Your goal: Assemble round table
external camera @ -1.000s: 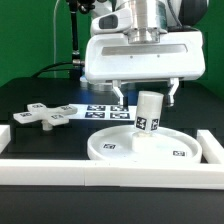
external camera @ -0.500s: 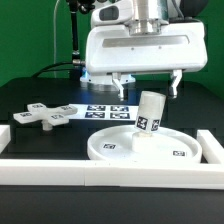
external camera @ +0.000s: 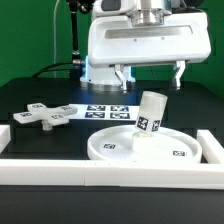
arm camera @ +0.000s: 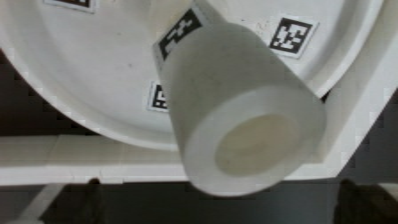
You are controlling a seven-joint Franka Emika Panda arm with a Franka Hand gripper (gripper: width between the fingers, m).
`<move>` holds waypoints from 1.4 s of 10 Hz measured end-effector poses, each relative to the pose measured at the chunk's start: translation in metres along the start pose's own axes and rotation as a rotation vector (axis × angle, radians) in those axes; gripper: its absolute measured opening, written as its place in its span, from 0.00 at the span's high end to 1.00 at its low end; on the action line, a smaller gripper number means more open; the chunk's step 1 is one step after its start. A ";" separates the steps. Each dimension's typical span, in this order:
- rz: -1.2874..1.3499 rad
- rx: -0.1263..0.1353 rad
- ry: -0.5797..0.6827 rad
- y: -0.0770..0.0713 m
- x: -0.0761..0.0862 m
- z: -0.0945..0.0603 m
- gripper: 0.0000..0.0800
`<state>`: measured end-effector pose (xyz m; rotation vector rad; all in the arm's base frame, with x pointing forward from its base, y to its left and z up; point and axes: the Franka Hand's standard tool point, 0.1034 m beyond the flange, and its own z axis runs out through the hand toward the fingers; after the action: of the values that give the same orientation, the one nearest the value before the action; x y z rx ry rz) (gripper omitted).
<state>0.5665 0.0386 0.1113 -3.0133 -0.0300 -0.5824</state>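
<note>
the gripper (external camera: 150, 78) is hanging directly above the leg (external camera: 150, 112), its jaws spread wide and gripping nothing; clear air is showing between the fingertips and the top of the leg. the leg is standing in the hub at the middle of the disc (external camera: 108, 150), and it is looking slightly tilted rather than truly upright. in the wrist view the leg (arm camera: 240, 120) is pointing its blank end at the camera, with the disc (arm camera: 89, 70) spreading out behind it. the disc is lying near the front edge of the bench (external camera: 40, 140), just inside the front rail (external camera: 60, 172). the foot (external camera: 45, 114) is lying loose toward the bench's edge on the exterior view's left, well apart from the disc, with the marker board (external camera: 108, 110) behind the disc.

the leg-fitting step is probably being worked on or just finishing. if the leg is sitting loose, the next move is calling for a fresh grip and another turn; otherwise it is calling for fetching the foot.
</note>
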 end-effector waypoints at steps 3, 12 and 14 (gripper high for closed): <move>-0.025 0.047 -0.153 -0.011 -0.001 0.002 0.19; -0.215 0.033 -0.283 -0.017 -0.004 0.007 0.19; -0.212 0.035 -0.284 -0.017 -0.004 0.007 0.19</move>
<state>0.5646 0.0559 0.1041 -3.0525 -0.3739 -0.1594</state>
